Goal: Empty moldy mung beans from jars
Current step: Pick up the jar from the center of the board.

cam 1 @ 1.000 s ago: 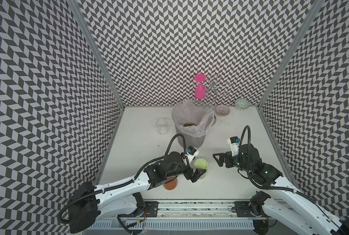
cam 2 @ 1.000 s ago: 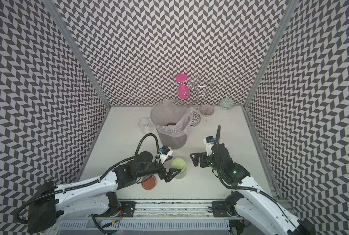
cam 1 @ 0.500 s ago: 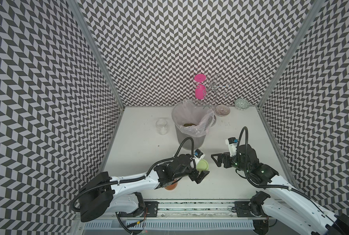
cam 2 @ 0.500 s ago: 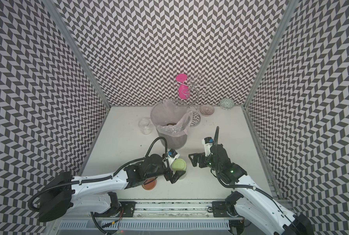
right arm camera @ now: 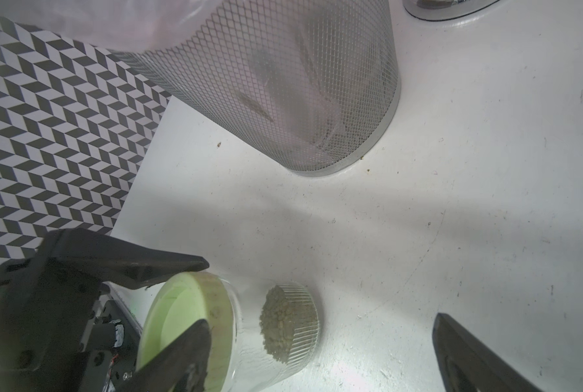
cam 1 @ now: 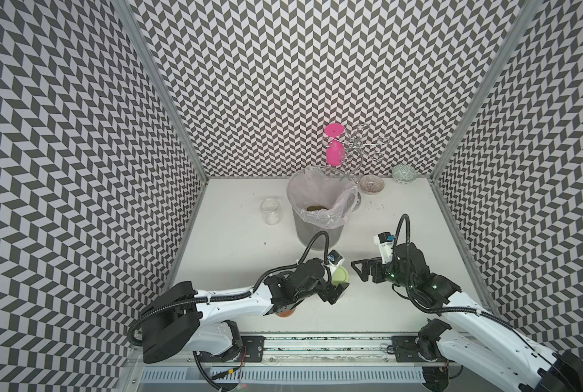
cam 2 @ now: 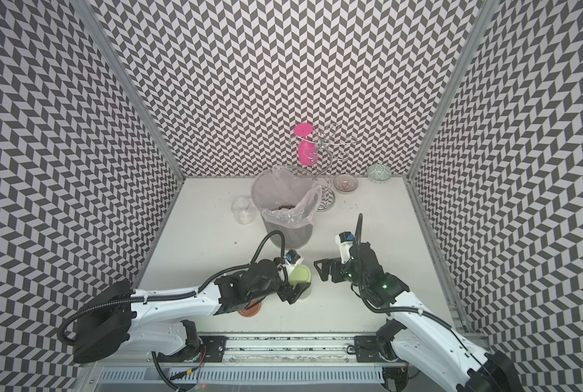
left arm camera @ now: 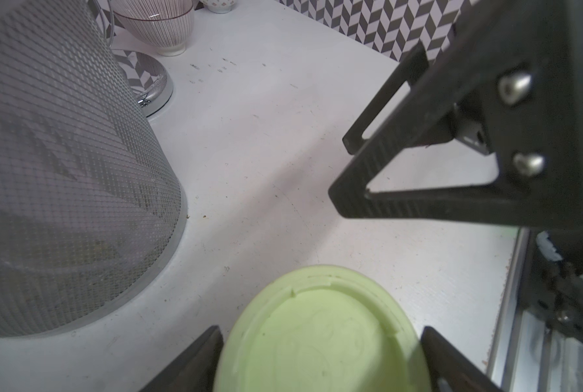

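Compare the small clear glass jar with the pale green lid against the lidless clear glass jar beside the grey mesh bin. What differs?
Lid: the green-lidded jar is capped; the lidless jar stands open.
Contents: the green-lidded jar holds mung beans at its bottom; the lidless jar looks empty.
Place: the green-lidded jar sits between the left gripper's fingers; the lidless jar stands free beside the grey mesh bin.
Shared: both small, clear glass, upright.

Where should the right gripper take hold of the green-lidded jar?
On the glass body of the jar below its green lid, level from the robot's right: it stands upright, and the left gripper straddles the lid.
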Robot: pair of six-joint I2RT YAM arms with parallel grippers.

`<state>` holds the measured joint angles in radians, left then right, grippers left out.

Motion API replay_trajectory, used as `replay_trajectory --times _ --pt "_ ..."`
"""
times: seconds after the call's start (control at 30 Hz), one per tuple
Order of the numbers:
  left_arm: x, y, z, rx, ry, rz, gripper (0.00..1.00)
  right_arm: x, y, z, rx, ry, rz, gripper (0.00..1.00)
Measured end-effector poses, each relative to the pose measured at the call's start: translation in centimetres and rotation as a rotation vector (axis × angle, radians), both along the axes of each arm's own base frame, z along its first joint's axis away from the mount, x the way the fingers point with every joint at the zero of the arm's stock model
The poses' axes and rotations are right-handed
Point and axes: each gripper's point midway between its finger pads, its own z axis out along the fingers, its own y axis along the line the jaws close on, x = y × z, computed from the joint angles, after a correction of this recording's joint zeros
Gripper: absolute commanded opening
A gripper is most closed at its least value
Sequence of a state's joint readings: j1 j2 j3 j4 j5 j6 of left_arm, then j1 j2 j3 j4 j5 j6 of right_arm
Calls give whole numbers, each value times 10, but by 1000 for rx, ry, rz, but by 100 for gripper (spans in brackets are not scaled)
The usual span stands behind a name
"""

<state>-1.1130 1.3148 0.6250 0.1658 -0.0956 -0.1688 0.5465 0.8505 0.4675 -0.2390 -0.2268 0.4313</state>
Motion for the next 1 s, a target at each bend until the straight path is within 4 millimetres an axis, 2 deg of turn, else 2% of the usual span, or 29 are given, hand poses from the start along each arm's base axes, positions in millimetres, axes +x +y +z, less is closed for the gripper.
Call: replay_trajectory --times 0.3,0.47,0.57,0.8,1.0 --pt "4 0 0 -4 -6 22 56 -6 10 -16 11 13 75 100" --pt "6 10 0 4 -5 62 52 -9 17 -18 39 -15 126 100" --pt "6 24 0 -3 3 89 52 -15 23 -23 68 -47 165 100" --pt "16 61 2 -77 51 165 51 -58 48 -24 126 -234 367 99" --pt "22 73 3 -102 95 183 51 -87 68 -7 162 -461 527 99"
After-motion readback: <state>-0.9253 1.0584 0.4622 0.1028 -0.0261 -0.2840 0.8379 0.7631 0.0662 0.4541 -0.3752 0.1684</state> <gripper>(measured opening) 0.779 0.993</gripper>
